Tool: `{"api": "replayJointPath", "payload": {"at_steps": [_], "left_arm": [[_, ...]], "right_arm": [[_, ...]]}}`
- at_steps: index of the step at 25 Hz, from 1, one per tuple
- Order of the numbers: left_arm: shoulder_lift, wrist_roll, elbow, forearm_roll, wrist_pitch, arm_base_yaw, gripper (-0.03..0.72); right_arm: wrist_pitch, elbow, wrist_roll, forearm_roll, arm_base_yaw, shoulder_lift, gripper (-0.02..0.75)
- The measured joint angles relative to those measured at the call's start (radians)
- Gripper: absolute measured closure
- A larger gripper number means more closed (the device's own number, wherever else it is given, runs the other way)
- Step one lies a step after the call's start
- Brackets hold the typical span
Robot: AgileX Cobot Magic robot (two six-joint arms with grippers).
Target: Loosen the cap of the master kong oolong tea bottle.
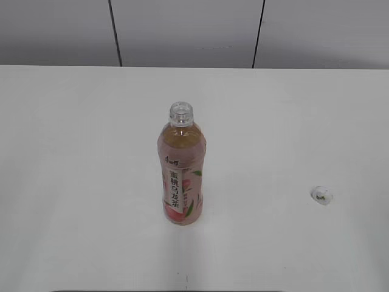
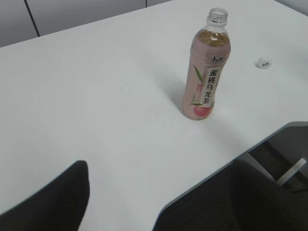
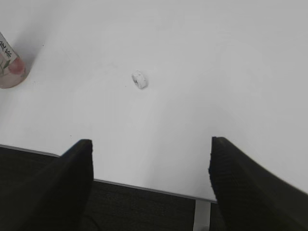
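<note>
**Master kong oolong tea bottle uncapped, cap lying loose on surface**

Master kong oolong tea bottle (image 1: 181, 173) upright near the middle of the white surface (image 1: 73, 182), neck open and bare, amber tea filling it to the shoulder. Pink peach label facing the exterior camera, white strip of dark characters running down its front. Cap (image 1: 321, 195) off the bottle, resting on the surface well apart from it, tipped partly on its side, small dark mark visible on top.

Right claw (image 3: 151, 187) spread wide, 2 dark fingers (image 3: 72, 183) framing the bottom of the right wrist view, nothing between them, nothing gripped. Hanging back at the near edge of the surface. Cap (image 3: 139, 79) ahead of the claw, slightly left of its centre line, clear of both fingers. Bottle base (image 3: 9, 72) far off to the claw's left and ahead, cut by the frame edge.

Left claw spread wide: 1 dark finger (image 2: 48, 197) at the lower left of the left wrist view, the other at the lower right. Nothing seen in its hold. Bottle (image 2: 206, 67) well ahead and to the right of this claw, standing free, no contact. Cap (image 2: 264, 62) beyond the bottle, further right again.

Neither claw showing in the exterior view. Grey panelled wall (image 1: 182, 30) behind the surface.
</note>
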Motion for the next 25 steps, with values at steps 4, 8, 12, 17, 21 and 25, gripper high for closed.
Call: {"api": "replayJointPath", "payload": {"at_steps": [4, 8, 12, 17, 21, 25], "left_arm": [[-0.002, 0.0, 0.0, 0.015, -0.005, 0.0, 0.15], [-0.003, 0.0, 0.0, 0.017, -0.005, 0.0, 0.161], [-0.003, 0.0, 0.0, 0.017, -0.005, 0.0, 0.165], [-0.003, 0.0, 0.0, 0.017, -0.005, 0.0, 0.167], [-0.003, 0.0, 0.0, 0.017, -0.005, 0.0, 0.168], [-0.003, 0.0, 0.0, 0.017, -0.005, 0.003, 0.168]], "right_arm": [[0.0, 0.0, 0.0, 0.0, 0.0, 0.0, 0.172], [0.0, 0.0, 0.0, 0.0, 0.0, 0.0, 0.172], [0.0, 0.0, 0.0, 0.0, 0.0, 0.0, 0.172], [0.0, 0.0, 0.0, 0.0, 0.0, 0.0, 0.172], [0.0, 0.0, 0.0, 0.0, 0.0, 0.0, 0.172], [0.0, 0.0, 0.0, 0.0, 0.0, 0.0, 0.172]]}}
